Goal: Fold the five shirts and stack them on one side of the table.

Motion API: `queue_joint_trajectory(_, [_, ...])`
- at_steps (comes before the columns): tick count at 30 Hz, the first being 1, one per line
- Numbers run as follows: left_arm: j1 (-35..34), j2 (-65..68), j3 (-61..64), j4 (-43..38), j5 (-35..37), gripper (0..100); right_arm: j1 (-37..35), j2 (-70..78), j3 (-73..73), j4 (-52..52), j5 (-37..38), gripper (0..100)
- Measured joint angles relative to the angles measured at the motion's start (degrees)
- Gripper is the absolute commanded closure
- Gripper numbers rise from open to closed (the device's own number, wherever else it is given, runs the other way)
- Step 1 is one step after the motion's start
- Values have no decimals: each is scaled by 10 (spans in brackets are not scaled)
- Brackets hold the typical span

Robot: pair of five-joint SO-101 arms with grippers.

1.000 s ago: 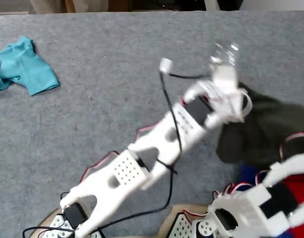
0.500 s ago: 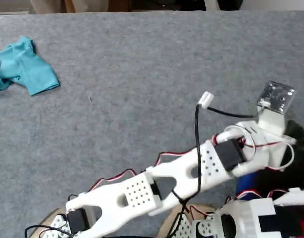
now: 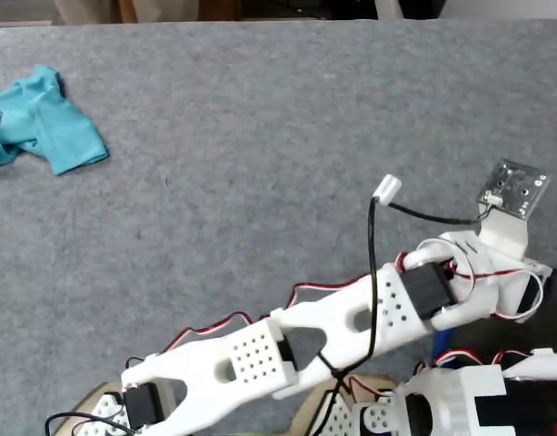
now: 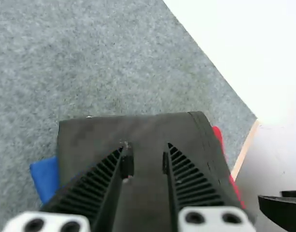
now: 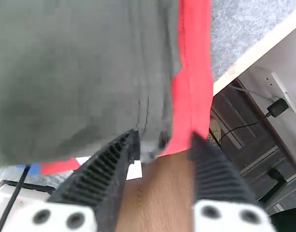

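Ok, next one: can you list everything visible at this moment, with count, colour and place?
teal shirt: one, teal, crumpled, near the high view's left edge.
dark shirt: one, dark grey, folded, top of a stack by the table edge.
red shirt: one, red, under the dark shirt, edge sticking out.
blue shirt: one, blue, corner showing beneath the dark shirt.
table: one, grey surface.
wall socket: one, white with a black plug, beyond the table edge.
left gripper: one, black fingers, open, above the dark shirt.
right gripper: one, black fingers, open, at the stack's edge.
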Motion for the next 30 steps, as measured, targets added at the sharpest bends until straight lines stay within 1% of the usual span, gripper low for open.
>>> queue_joint_trajectory(4, [-18, -10, 0, 17, 0, 878, 0, 0, -4, 51, 24, 638])
queue_joint_trajectory(7, [-37, -43, -1, 52, 0, 878, 0, -4, -21, 91, 32, 697])
queue_joint_trajectory(9, [-51, -67, -1, 76, 0, 878, 0, -21, -23, 98, 34, 778])
queue_joint_trajectory(13, [-81, -113, -1, 144, 0, 878, 0, -98, -16, 101, 47, 982])
queue_joint_trajectory(14, [-87, -127, -1, 166, 0, 882, 0, -127, -9, 101, 48, 994])
queue_joint_trajectory(16, [-100, -156, -1, 213, -4, 887, -11, -193, 24, 101, 53, 963])
queue_joint_trajectory(19, [-122, -195, -2, 273, -44, 947, -57, -297, 98, 101, 53, 963])
queue_joint_trajectory(21, [-144, -214, -2, 300, -84, 985, -111, -365, 158, 101, 41, 963])
queue_joint_trajectory(24, [-200, -222, -4, 331, -161, 981, -221, -451, 222, 101, -7, 962])
queue_joint_trajectory(26, [-253, -223, -4, 354, -191, 981, -322, -496, 244, 101, -58, 960])
queue_joint_trajectory(30, [-395, -223, -6, 373, -200, 981, -562, -507, 261, 98, -183, 961])
